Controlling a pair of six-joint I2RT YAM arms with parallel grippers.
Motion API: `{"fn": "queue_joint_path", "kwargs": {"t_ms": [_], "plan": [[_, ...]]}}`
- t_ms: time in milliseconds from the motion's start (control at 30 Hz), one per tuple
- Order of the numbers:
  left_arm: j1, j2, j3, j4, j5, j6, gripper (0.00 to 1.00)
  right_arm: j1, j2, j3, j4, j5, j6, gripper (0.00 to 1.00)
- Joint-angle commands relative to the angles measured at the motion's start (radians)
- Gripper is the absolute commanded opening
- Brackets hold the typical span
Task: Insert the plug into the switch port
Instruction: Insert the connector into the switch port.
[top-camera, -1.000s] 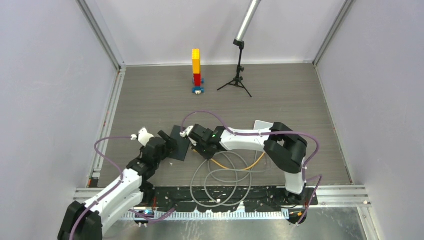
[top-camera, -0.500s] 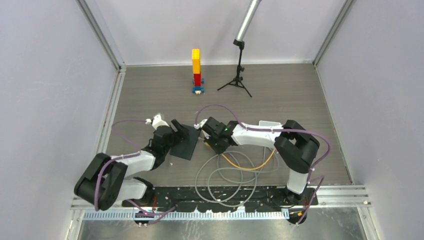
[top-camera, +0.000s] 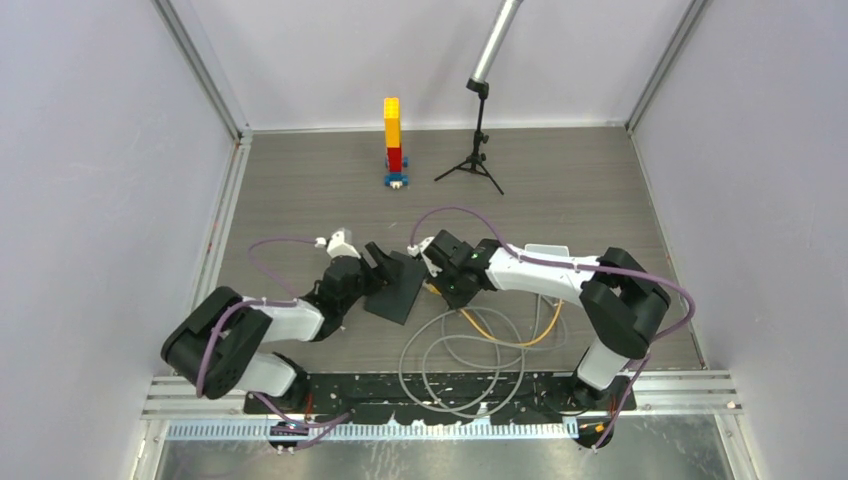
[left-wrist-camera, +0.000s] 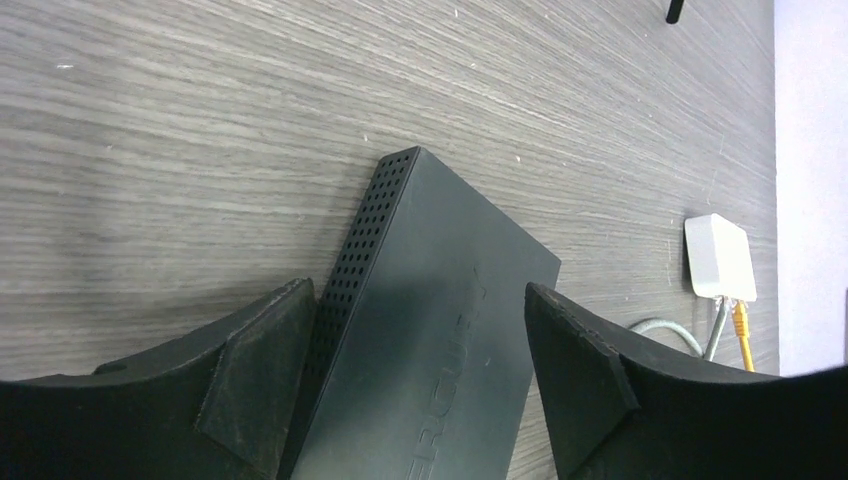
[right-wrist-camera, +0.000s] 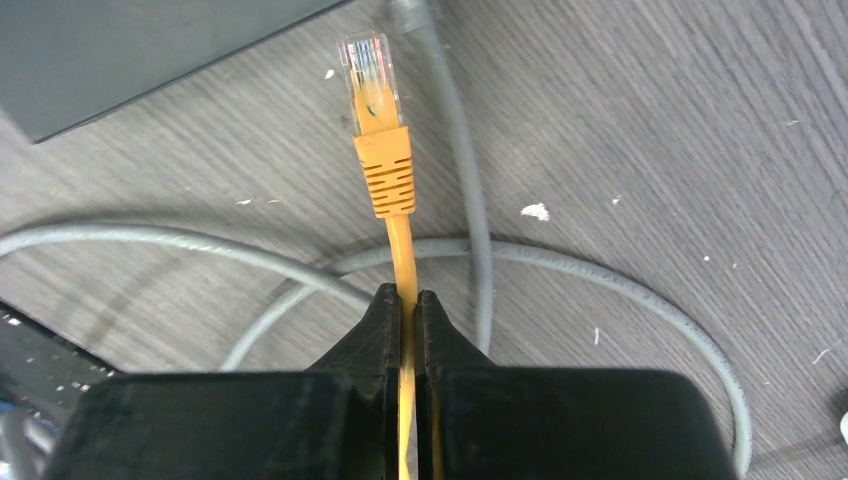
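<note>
1. Pinching the thin orange network cable (right-wrist-camera: 401, 255) just behind its ribbed orange boot (right-wrist-camera: 386, 170), your right jaws are closed tight on it. The clear-tipped plastic plug (right-wrist-camera: 368, 62) sticks straight out ahead of them, its long axis in line with the fingers.
2. Your left jaws are spread wide with the flat matte-black rectangular plastic box (left-wrist-camera: 430, 330) between them. One pad is at its perforated long side and the other at the opposite edge. Can't tell if they're actually squeezing it or just bracketing it.
3. That black box looks like the switch to me, but no port shows in any view, so the face you need is hidden tbh.
4. The bit that matters: from the right wrist, the plug tip points just past the box's edge. The box lies ahead and off to the left, near but not touching. From overhead the right jaws sit just beside the box's right side, so I'd say the right arm does the inserting and the left only steadies.
5. My guess is you'll want the plug axis square to the port face before pushing.
6. A small white rounded-corner plastic box (left-wrist-camera: 718, 258) sits well apart on the grey wood-grain tabletop (left-wrist-camera: 200, 120). An orange lead and a round grey cable (left-wrist-camera: 715, 330) already run into it.
</note>
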Motion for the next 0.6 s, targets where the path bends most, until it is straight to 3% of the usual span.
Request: {"fn": "queue_joint_path", "kwargs": {"t_ms": [0, 233, 567], "plan": [[-0.005, -0.105, -0.032, -0.264, -0.055, 0.031, 0.83, 0.03, -0.056, 0.006, -0.026, -0.045, 0.025, 0.0], [-0.005, -0.267, -0.054, -0.393, -0.1, 0.119, 0.87, 0.095, -0.03, 0.01, -0.012, 0.002, 0.077, 0.01], [-0.005, -0.155, -0.089, -0.246, -0.032, 0.13, 0.85, 0.145, 0.022, 0.048, -0.066, 0.11, 0.09, 0.01]]}}
